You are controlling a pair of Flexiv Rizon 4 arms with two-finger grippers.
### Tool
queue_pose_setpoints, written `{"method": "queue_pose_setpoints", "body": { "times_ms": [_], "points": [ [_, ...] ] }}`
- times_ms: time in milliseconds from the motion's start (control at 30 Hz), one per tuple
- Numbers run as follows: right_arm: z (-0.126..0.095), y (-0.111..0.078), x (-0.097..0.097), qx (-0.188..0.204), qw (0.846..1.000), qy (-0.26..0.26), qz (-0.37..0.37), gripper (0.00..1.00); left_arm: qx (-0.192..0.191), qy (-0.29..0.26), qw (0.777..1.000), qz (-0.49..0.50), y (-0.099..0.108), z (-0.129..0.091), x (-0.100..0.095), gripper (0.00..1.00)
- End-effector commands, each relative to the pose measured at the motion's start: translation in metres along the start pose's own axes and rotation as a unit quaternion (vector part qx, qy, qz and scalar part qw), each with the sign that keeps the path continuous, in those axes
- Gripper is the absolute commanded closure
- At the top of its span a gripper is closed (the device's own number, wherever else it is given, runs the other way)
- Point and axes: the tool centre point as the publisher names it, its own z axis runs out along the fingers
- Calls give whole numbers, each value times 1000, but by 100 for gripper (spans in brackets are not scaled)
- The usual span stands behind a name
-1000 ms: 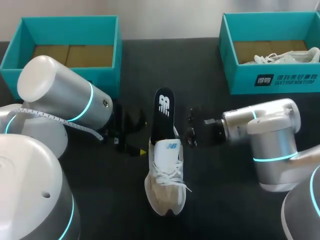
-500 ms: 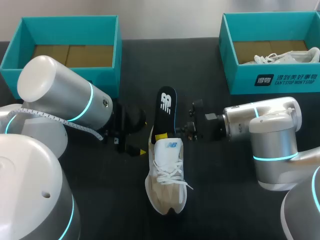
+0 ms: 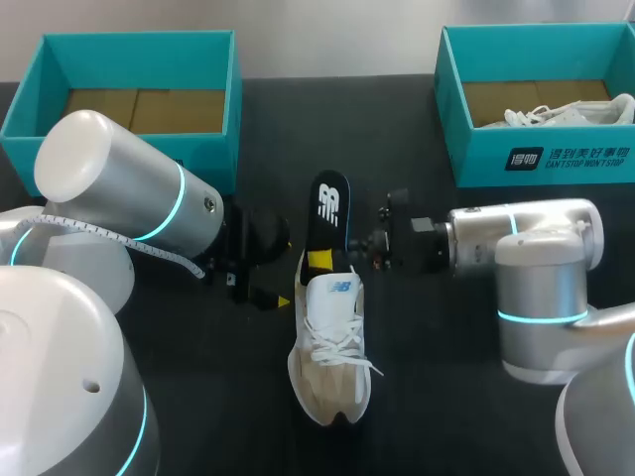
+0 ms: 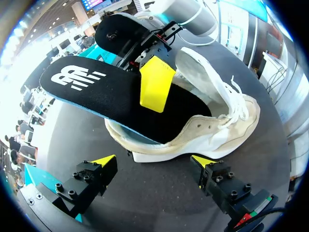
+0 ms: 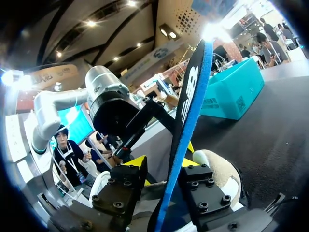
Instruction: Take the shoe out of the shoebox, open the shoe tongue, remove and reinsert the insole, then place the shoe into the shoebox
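Note:
A white and beige shoe (image 3: 329, 347) lies on the black table, toe toward me. Its black insole (image 3: 328, 213) sticks out of the heel opening, partly inside. My right gripper (image 3: 333, 260) comes in from the right and stands open around the insole (image 5: 186, 111). One yellow fingertip (image 4: 155, 84) lies over the insole (image 4: 91, 87), and the other is hidden behind it. In the right wrist view a gap shows beside the insole in the right gripper (image 5: 163, 163). My left gripper (image 3: 277, 268) stands wide open just left of the heel, and in its own view the left gripper (image 4: 153, 162) faces the shoe (image 4: 217, 116).
A teal shoebox (image 3: 220, 129) with cardboard inside stands at the back left. A second teal shoebox (image 3: 476, 159) at the back right holds another white shoe (image 3: 566, 112).
My right gripper has opened and moved up, so the insole now stands between its fingers. The insole shifted slightly. My left arm has kept still.

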Motion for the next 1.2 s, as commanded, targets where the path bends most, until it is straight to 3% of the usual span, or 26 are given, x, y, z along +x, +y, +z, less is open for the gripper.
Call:
{"method": "queue_pose_setpoints", "body": {
  "times_ms": [33, 67, 300, 700, 967, 1000, 1067, 1100, 1200],
  "points": [
    [2, 1, 2, -4, 1000, -10, 2, 96, 1, 0, 1000, 1, 1, -1, 1, 0],
    [2, 1, 1, -5, 1000, -11, 2, 100, 1, 0, 1000, 1, 1, -1, 1, 0],
    [0, -10, -4, 5, 1000, -11, 26, 100, 1, 0, 1000, 1, 1, -1, 1, 0],
    [6, -50, 5, 36, 994, -4, 106, 100, 1, 0, 1000, 1, 1, -1, 1, 0],
    [9, -52, 14, 37, 993, 4, 109, 100, 1, 0, 1000, 1, 1, -1, 1, 0],
    [9, -50, 14, 34, 994, 3, 104, 99, 1, 0, 1000, 1, 1, -1, 1, 0],
    [9, -45, 15, 31, 995, 2, 94, 69, 1, 0, 1000, 1, 1, -1, 1, 0],
    [9, -42, 15, 30, 996, 0, 88, 63, 1, 0, 1000, 1, 1, -1, 1, 0],
    [9, -34, 14, 26, 997, -2, 71, 60, 1, 0, 1000, 1, 1, -1, 1, 0]
  ]
}}
